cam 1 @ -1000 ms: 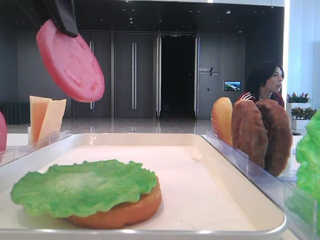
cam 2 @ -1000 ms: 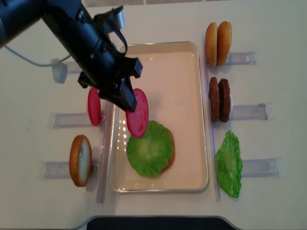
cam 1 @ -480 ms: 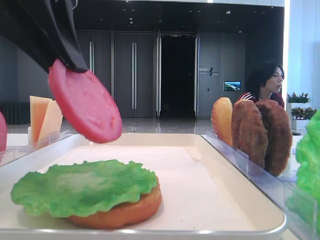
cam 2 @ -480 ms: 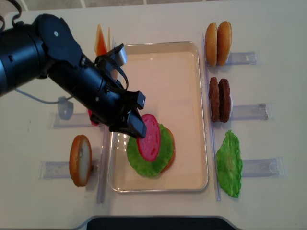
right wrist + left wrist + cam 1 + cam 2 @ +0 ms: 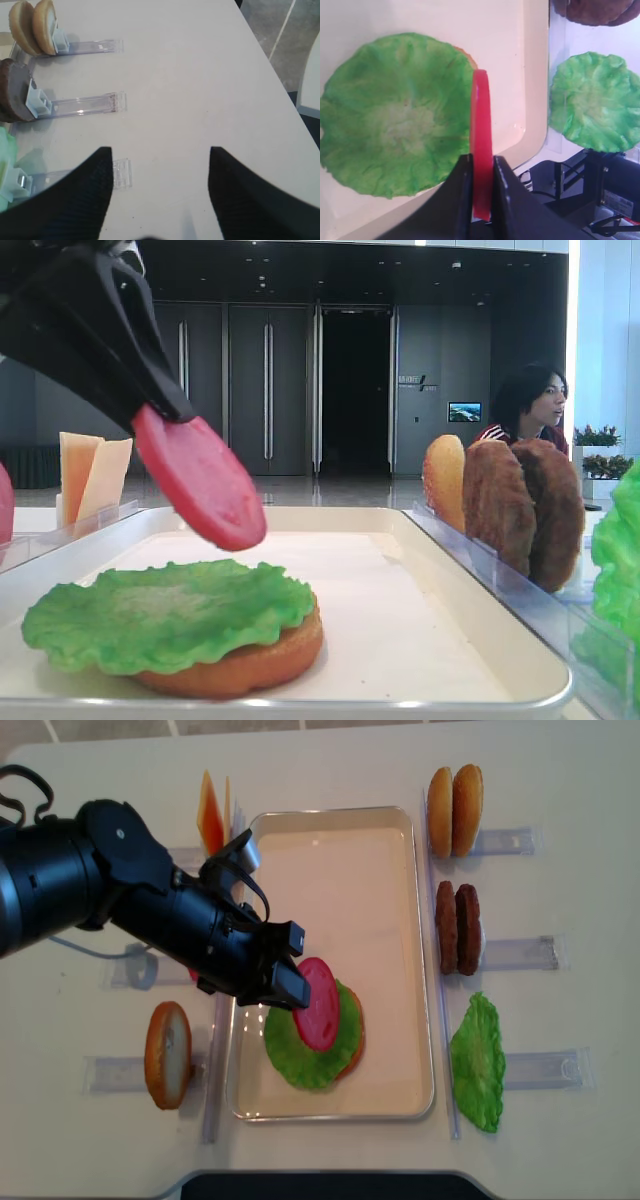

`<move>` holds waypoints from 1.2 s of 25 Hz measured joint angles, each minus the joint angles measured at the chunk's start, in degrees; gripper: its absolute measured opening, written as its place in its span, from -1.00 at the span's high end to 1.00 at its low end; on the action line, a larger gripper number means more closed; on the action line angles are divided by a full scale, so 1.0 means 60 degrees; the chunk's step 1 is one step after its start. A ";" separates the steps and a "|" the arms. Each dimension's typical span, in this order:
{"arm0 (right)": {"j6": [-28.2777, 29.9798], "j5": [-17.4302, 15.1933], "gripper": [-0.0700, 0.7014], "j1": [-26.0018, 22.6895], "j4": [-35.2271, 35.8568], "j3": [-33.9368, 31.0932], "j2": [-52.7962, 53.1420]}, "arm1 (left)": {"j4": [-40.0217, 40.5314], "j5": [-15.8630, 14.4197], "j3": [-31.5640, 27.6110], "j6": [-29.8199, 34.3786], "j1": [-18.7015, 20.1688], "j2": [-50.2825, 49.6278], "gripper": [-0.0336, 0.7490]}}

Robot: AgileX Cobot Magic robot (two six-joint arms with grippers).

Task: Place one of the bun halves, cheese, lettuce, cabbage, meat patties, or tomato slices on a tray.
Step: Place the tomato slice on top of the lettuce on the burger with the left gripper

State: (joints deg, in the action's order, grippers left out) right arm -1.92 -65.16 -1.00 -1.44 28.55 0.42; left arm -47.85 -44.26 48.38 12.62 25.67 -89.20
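My left gripper [image 5: 290,985] is shut on a red tomato slice [image 5: 320,1003], pinching its edge. The slice hangs tilted just above the green lettuce [image 5: 287,1055], which lies on a bun half [image 5: 250,665] in the white tray [image 5: 340,870]. In the left wrist view the tomato slice [image 5: 481,130] stands edge-on between the fingers, over the right side of the lettuce [image 5: 395,115]. In the low side view a gap shows between the tomato slice [image 5: 200,480] and the lettuce [image 5: 165,615]. My right gripper [image 5: 160,157] is open over bare table, holding nothing.
Clear racks flank the tray. On the right are two bun halves [image 5: 455,810], two meat patties [image 5: 458,928] and another lettuce leaf [image 5: 478,1063]. On the left are cheese slices [image 5: 212,815] and a bun half [image 5: 167,1055]. A person [image 5: 525,405] sits in the background.
My left gripper has come down and to the right with the tomato slice, from beside the tray's left rim to just over the lettuce. The slice now lies flatter.
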 joint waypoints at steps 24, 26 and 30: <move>0.0000 0.0000 -0.30 0.0000 0.0000 0.0000 0.0000 | -0.0945 0.0201 -0.0097 0.0921 0.0000 -0.0738 0.75; 0.0000 0.0000 -0.30 0.0000 0.0000 0.0000 0.0000 | -0.0980 0.0257 -0.0097 0.0930 0.0000 -0.0756 0.75; 0.0000 0.0000 -0.30 0.0000 0.0000 0.0000 0.0000 | -0.1085 0.0287 -0.0097 0.0960 0.0000 -0.0863 0.75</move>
State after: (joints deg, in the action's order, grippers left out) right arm -1.92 -65.16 -1.00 -1.44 28.55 0.42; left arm -54.37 -42.54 47.79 18.37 25.67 -94.38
